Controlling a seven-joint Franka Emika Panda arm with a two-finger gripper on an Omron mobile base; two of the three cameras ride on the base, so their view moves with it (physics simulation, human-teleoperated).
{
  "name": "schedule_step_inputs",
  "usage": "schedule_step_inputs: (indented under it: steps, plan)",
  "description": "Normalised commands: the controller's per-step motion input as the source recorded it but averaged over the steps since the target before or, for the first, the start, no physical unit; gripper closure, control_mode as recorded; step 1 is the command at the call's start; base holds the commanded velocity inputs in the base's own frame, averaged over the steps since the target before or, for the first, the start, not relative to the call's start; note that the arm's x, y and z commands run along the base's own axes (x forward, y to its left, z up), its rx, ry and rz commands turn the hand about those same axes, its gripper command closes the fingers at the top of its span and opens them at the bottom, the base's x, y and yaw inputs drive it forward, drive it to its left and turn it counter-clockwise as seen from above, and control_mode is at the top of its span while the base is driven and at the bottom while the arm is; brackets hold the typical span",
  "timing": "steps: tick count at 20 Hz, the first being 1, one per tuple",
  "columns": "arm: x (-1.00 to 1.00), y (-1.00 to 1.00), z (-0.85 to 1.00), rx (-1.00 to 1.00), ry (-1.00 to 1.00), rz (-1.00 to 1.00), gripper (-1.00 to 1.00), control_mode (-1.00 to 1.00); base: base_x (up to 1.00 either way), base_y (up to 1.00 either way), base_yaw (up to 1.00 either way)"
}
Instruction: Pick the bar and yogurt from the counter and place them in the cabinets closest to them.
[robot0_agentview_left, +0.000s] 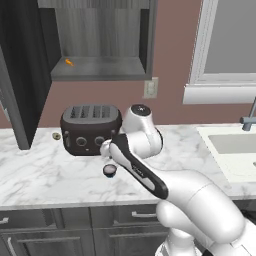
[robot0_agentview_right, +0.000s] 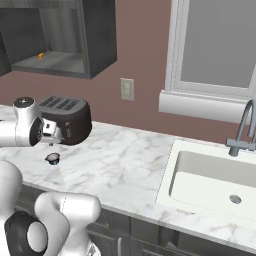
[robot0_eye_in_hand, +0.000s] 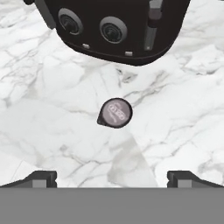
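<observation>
yogurt (robot0_eye_in_hand: 115, 113) below spread end effector (robot0_eye_in_hand: 112, 178)

Counter (robot0_eye_in_hand: 52, 109) white, grey-veined — yogurt (robot0_eye_in_hand: 115, 113) dark, toaster (robot0_eye_in_hand: 113, 26) black.

Toaster (robot0_eye_in_hand: 116, 28) top cut off by frame edge; orange thing (robot0_agentview_left: 69, 62) on cabinet shelf (robot0_agentview_left: 100, 69) too small to ID.

Even, bright rendered light; soft shadows under the toaster (robot0_agentview_left: 90, 129); slightly coarse, no glare.
</observation>
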Motion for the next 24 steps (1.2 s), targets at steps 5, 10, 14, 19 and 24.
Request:
schedule_step_inputs:
  steps: [5, 10, 14, 19, 24]
  plan:
    - [0.10, 0.14, -0.19, -0.06, 0.00, 0.00, -1.00, -1.00, 0.00, 0.00, 0.00]
    - [0.10, 0.00, 0.00, -0.04, 0.00, 0.00, -1.00, -1.00, 0.00, 0.00, 0.00]
    - [0.21, 0.00, 0.00, 0.00, 0.00, 0.00, -1.00, -1.00, 0.00, 0.00, 0.00]
    - [0.20, 0.00, 0.00, 0.00, 0.00, 0.00, -1.00, -1.00, 0.00, 0.00, 0.00]
    - [0.07, 0.00, -0.15, 0.00, 0.00, 0.01, -1.00, -1.00, 0.00, 0.00, 0.00]
